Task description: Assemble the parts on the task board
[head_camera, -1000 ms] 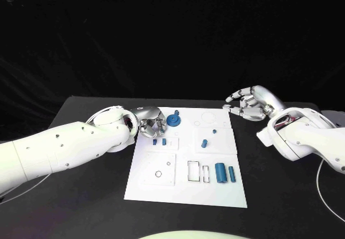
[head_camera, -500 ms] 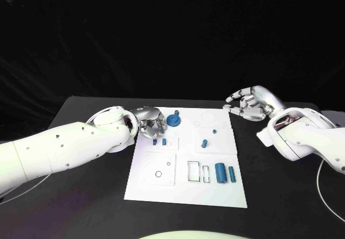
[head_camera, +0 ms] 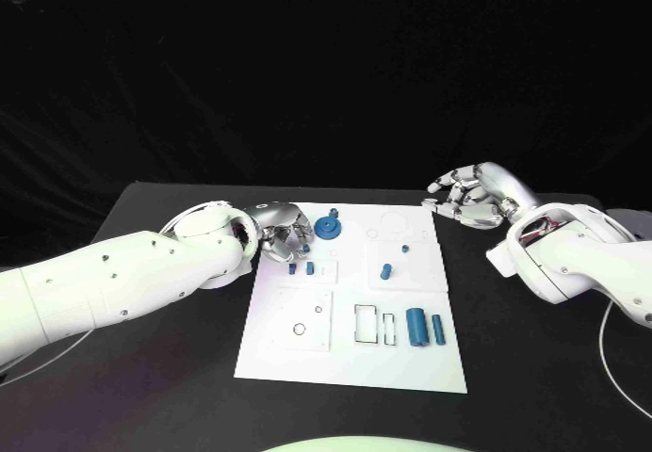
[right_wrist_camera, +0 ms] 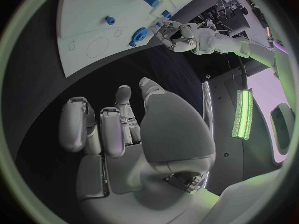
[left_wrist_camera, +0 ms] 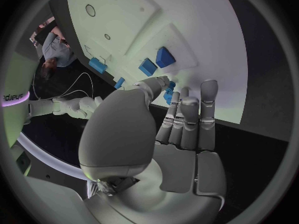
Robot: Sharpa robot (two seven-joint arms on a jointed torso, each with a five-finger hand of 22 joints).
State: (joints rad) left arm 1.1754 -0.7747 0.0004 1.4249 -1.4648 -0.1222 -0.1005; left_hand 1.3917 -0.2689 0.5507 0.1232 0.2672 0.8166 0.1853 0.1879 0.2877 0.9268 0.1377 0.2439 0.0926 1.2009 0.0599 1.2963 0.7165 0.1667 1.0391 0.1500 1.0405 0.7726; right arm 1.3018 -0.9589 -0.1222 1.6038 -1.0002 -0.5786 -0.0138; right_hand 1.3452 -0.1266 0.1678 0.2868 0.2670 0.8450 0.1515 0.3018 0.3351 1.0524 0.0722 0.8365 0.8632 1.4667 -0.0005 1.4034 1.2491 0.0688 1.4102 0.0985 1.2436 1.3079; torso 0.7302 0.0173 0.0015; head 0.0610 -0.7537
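Task board flanked by two silver hands

Task board (head_camera: 350,353), white, mid-table in the head view, with blue parts (head_camera: 415,327) on it. Left hand (head_camera: 280,232) over its far left corner beside a blue disc (head_camera: 328,229), fingers curled, grip impossible to tell. Right hand (head_camera: 467,197) off the far right corner, fingers curled, empty.

Left wrist view: fingers (left_wrist_camera: 189,119) extended together toward small blue parts (left_wrist_camera: 164,56).

Right wrist view: fingers (right_wrist_camera: 102,127) bent, holding nothing.

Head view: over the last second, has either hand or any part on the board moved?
The left hand has barely moved, still beside the blue disc at the board's far left; whether it holds anything I cannot tell. The right hand hangs where it was, fingers curled on nothing. The blue parts sit unchanged.
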